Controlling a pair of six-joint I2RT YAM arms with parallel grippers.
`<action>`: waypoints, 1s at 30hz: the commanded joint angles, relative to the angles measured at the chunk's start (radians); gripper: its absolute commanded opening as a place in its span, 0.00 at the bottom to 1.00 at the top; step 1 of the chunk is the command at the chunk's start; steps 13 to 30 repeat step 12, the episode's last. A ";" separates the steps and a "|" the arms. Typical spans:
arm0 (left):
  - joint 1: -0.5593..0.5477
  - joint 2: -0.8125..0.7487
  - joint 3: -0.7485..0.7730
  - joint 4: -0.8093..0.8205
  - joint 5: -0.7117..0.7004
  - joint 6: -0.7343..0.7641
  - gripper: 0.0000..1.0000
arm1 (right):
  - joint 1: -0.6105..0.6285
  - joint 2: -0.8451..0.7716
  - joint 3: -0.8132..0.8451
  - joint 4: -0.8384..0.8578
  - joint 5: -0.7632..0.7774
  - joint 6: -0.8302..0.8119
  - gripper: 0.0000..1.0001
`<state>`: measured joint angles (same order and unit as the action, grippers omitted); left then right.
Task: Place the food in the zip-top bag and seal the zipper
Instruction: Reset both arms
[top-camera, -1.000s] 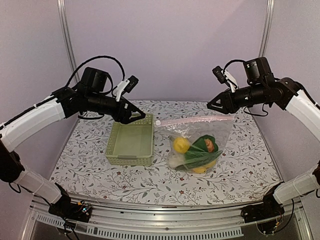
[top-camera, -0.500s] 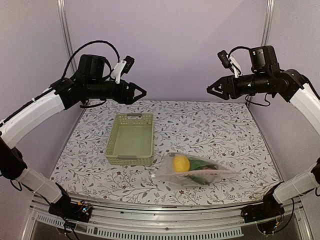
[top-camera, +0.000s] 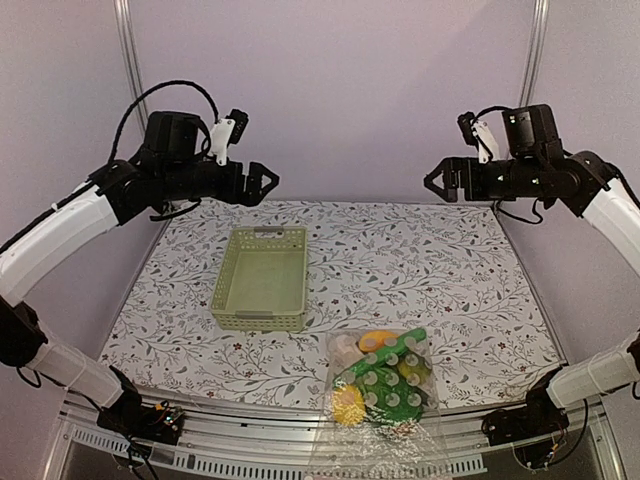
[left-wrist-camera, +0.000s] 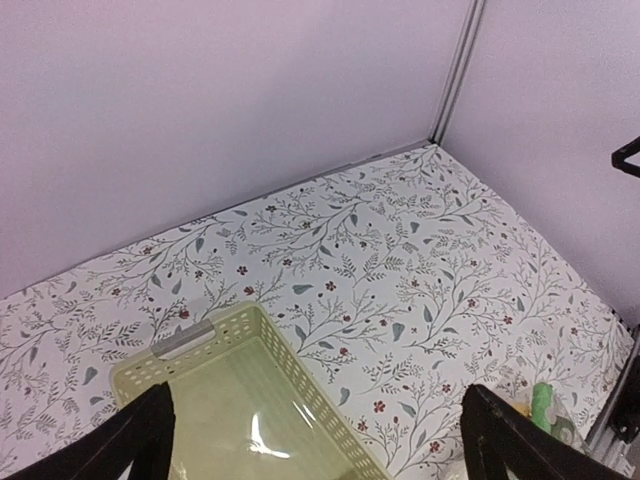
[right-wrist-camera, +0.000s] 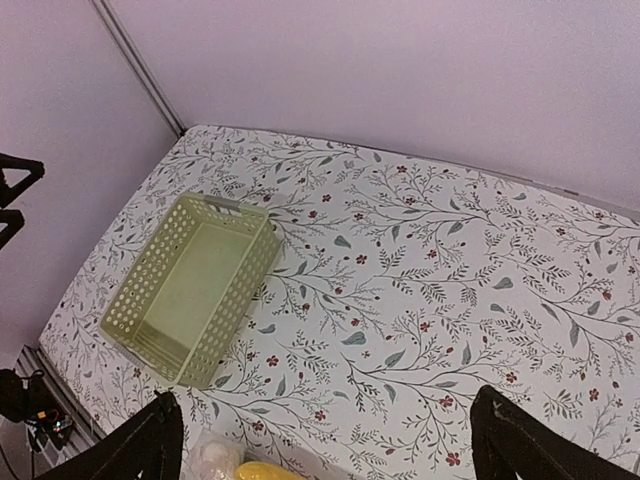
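1. Since half a second ago, the zip-top bag (top-camera: 395, 442) is being shown shifted nearer, overhanging the table's (top-camera: 450, 270) near edge.
2. A floral tabletop is being enclosed by lilac walls (top-camera: 340, 90).
3. The food (top-camera: 385, 382) is being held inside the bag, just beside the green basket (top-camera: 262, 278).
4. The left gripper (top-camera: 264, 184) and right gripper (top-camera: 436, 181) are being held aloft, jaws apart, gripping nothing.

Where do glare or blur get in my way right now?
Top external: the clear zip-top bag barely shows at its lower end; food reads clearly. Left wrist: glare streak on the basket floor. Right wrist: even light, no blur, food cropped at bottom edge.
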<state>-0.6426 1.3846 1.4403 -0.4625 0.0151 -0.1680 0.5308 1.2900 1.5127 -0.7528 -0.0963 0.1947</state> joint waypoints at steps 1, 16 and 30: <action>0.016 -0.034 0.007 -0.020 -0.159 0.001 1.00 | -0.008 -0.049 0.001 0.040 0.249 0.104 0.99; 0.031 -0.068 0.041 -0.037 -0.273 0.016 1.00 | -0.008 -0.076 0.033 0.104 0.448 0.115 0.99; 0.031 -0.068 0.041 -0.037 -0.273 0.016 1.00 | -0.008 -0.076 0.033 0.104 0.448 0.115 0.99</action>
